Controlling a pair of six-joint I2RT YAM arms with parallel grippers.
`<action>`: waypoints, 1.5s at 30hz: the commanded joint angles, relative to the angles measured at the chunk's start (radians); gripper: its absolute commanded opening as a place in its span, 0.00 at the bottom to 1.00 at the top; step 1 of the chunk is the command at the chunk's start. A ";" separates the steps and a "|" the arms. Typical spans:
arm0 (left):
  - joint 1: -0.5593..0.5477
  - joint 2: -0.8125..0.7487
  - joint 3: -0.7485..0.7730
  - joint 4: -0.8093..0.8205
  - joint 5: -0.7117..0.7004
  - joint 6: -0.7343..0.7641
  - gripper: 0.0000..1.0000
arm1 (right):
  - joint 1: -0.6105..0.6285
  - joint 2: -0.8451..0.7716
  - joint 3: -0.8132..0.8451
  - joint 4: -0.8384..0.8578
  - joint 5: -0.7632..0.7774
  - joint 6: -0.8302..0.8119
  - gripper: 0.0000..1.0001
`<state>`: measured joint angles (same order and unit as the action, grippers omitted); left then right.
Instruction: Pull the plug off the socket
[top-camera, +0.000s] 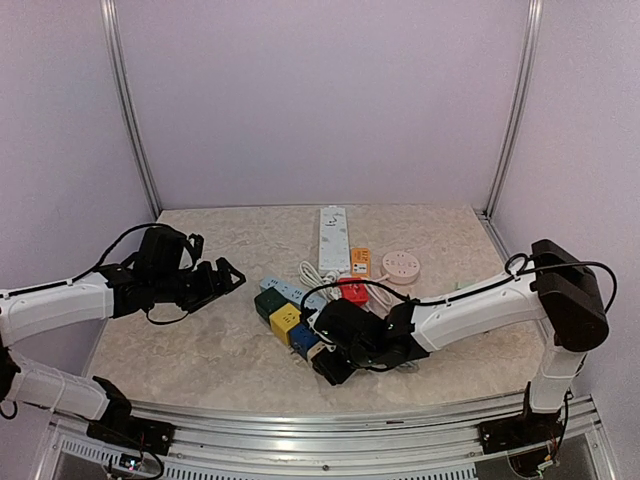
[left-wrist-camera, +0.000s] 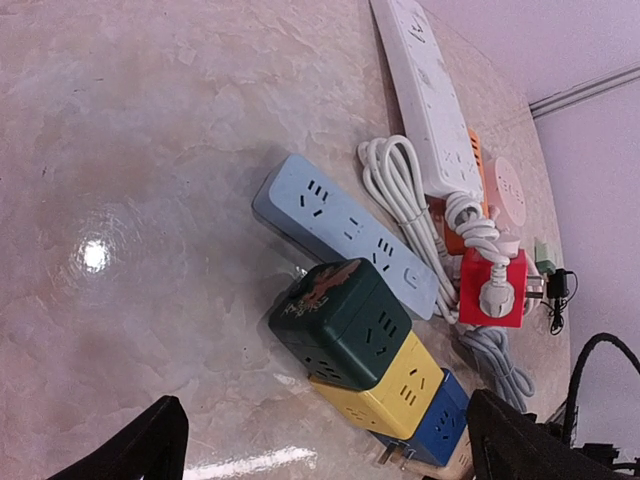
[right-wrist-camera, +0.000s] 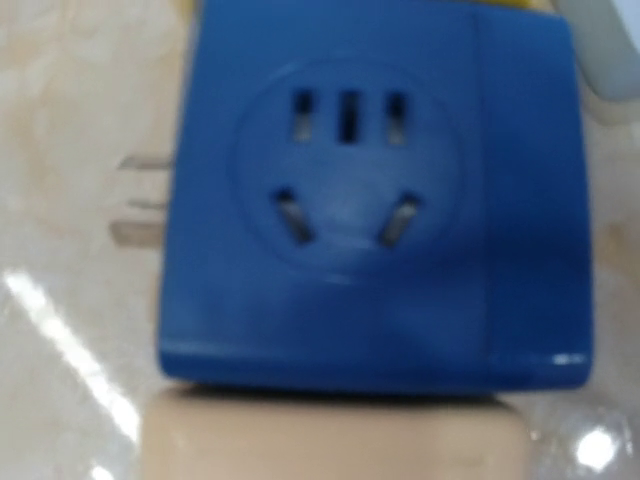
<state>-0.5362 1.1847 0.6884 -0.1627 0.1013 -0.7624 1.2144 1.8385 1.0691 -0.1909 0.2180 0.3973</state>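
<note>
My right end effector (top-camera: 325, 360) low at beige cube (right-wrist-camera: 370, 200) for the pull, can't tell its grip; left end effector (top-camera: 226, 282) spread, parked aside

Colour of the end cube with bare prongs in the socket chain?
Blue plastic socket cube; right wrist view shows it best.

— How is the light from above?
— Even and soft. Shadows on the table (top-camera: 200, 350) under me are faint.
— And my left wrist view?
— Sharp, with one white glare spot on the marble.
— My right wrist?
— Too close. The blue cube (right-wrist-camera: 370, 200) is blurred, its prongs (right-wrist-camera: 140, 200) are smeared, and bright streaks cross the tabletop beside it.
</note>
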 joint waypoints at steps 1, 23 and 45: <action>-0.008 -0.002 -0.010 0.027 0.024 -0.005 0.95 | 0.013 0.019 0.031 0.019 -0.013 0.001 0.36; -0.038 -0.048 -0.094 0.203 0.135 -0.168 0.95 | 0.009 -0.128 0.017 0.346 0.199 -0.023 0.00; -0.128 0.055 -0.047 0.361 0.218 -0.261 0.99 | 0.007 -0.173 0.081 0.527 0.220 -0.122 0.00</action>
<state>-0.6575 1.2186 0.6083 0.1673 0.2852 -1.0180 1.2171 1.7470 1.0821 0.1566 0.3923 0.3103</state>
